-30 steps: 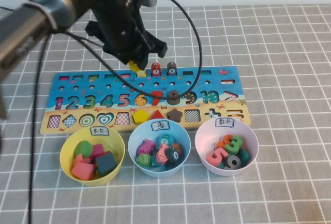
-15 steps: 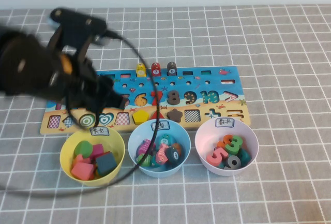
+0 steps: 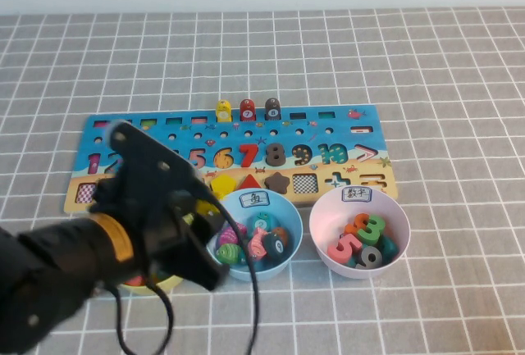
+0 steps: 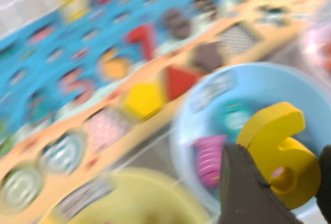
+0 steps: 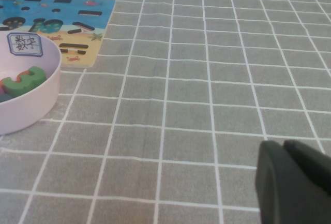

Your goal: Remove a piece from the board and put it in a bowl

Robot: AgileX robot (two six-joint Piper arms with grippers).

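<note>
We have the piece (image 4: pixel 276 154), the yellow 6, clamped between the dark fingers (image 4: pixel 245 193) of our left gripper (image 4: pixel 282 182), and it hangs just above the light blue bowl (image 3: pixel 252 234), at that bowl's left rim. That is not where it belongs: the pale pink bowl (image 3: pixel 358 230) sits further right, at the near right of the board (image 3: pixel 344 129), already holding several numerals. To do this step well, we judge that we should carry the piece rightward across the blue bowl, keep it high enough to clear both rims, and let go only once the 6 is over the open middle of the pink bowl; released here, it would fall among the fish pieces. Our left arm comes in from the near left and reaches low over the yellow bowl (image 3: pixel 168 283), hiding most of it, with the wrist aimed toward the far right. In the left wrist view the board is blurred, so we suspect the arm is moving fast. Our right gripper (image 5: pixel 297 182) rests low over the bare grid cloth (image 5: pixel 207 53) to the right of the pink bowl, fingers together and holding nothing.
</note>
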